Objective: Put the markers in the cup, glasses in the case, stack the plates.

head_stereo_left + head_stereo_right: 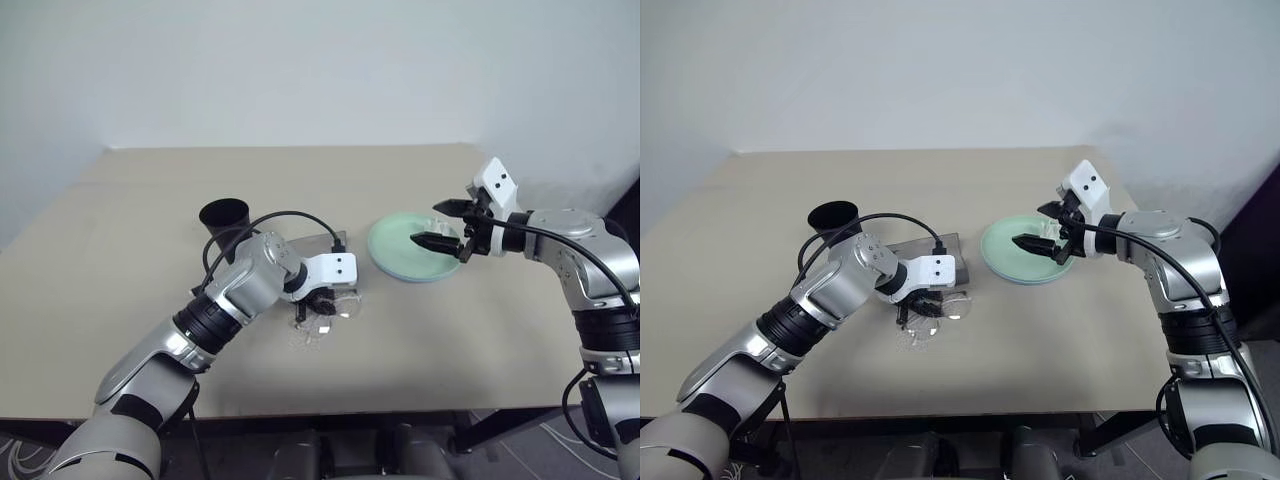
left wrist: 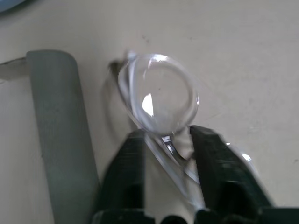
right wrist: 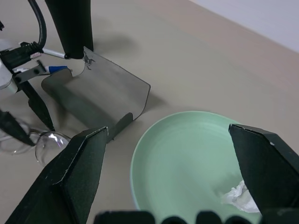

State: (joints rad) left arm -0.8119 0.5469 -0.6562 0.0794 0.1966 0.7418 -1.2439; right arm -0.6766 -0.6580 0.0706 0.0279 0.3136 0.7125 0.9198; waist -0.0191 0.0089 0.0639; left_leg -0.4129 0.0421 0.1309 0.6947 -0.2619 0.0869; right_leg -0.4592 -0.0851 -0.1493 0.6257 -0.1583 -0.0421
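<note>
The green plate [image 3: 187,154] holds a crumpled tissue [image 3: 240,196] — right gripper [image 1: 445,225] gapes wide, empty, above it. Left gripper [image 2: 166,144] is open around the glasses [image 2: 159,98] beside the open case [image 3: 100,95]; its inside is hidden.

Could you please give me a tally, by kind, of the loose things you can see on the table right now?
Cup: 1, black
Plates: 2, stacked, light green on bluish
Tissue: 1, white, on the top plate
Glasses: 1, clear
Case: 1, grey, lid open
Markers: 2, one blue-capped, one white with a black end, by the case
Total: 8
</note>
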